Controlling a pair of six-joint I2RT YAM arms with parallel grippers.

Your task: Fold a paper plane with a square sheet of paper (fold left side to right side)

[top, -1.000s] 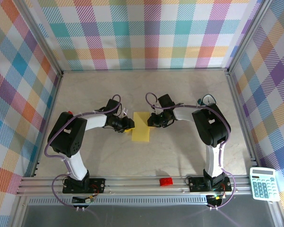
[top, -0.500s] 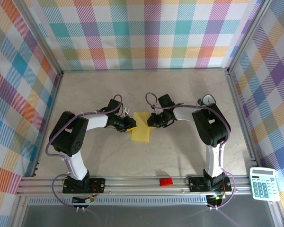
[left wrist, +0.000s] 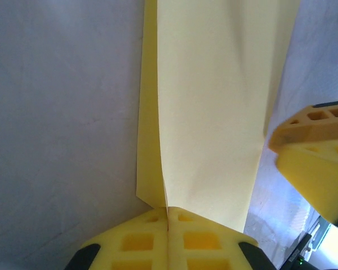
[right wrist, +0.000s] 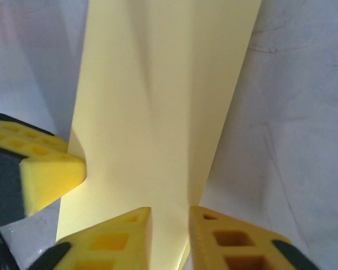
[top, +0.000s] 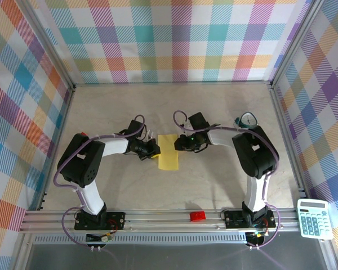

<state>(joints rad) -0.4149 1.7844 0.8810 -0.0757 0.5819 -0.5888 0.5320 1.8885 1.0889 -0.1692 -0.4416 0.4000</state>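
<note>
Reaching in from the near edge, both arms are bending their elbows outward and pointing their forearms toward each other across the middle of the table (top: 214,112). The left arm (top: 81,166) is folding up from its base, its elbow lying out to the left and its forearm running rightward. The right arm (top: 253,152) is mirroring that pose, its forearm running leftward.

The square sheet of paper (top: 168,153) is lying between them at the table's centre, folded into a narrow upright strip. The left gripper (top: 155,151) is sitting at the strip's left edge and the right gripper (top: 179,143) at its right edge.

From the left wrist, the left gripper (left wrist: 168,216) is pressing its yellow pads flat together, and a raised fold of the paper (left wrist: 208,112) is running straight into the seam — it is pinching that edge.

From the right wrist, the right gripper (right wrist: 170,216) is holding its pads slightly apart, with the paper (right wrist: 158,101) passing into the gap — the jaws are not clamping it.
</note>
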